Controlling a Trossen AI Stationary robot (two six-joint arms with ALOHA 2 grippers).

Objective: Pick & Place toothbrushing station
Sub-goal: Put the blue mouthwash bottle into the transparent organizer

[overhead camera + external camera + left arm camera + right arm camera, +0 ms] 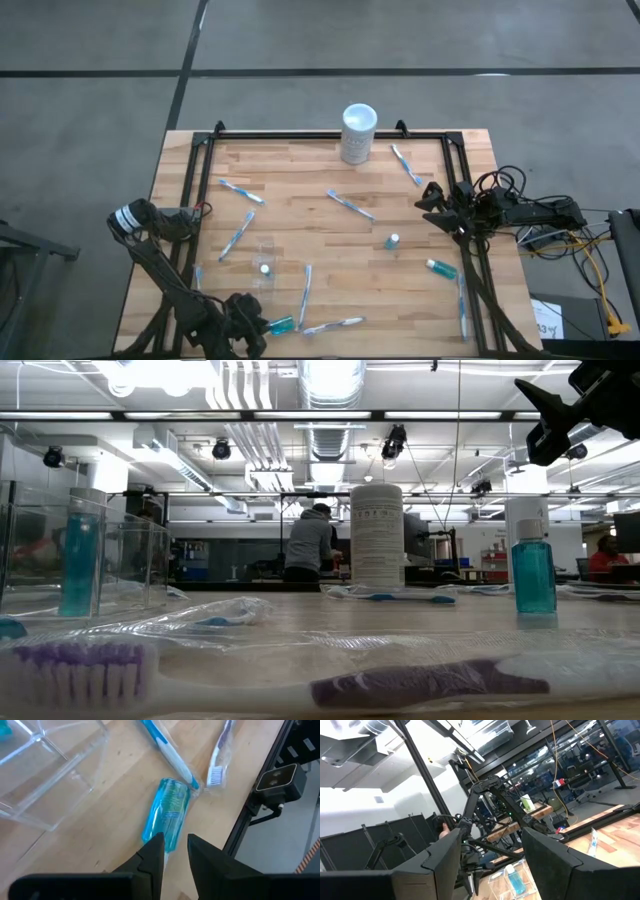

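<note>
Left tool (175, 851): fingers slightly apart, poised over teal tube (167, 813), clamping nothing.
Advice: straddle tube's width before closing.
Right tool (432, 199): wide apart, waiting.

Left claw (175, 851) hangs low, barely parted; right claw (490, 852) wide

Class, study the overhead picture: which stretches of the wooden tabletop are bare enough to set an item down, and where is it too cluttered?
Bare wood lies along the far left, between the white cylinder and the table edge, and mid-table beside the upright teal bottle. The near edge is crowded: clear cup, toothbrushes, teal tube and left gripper.
</note>
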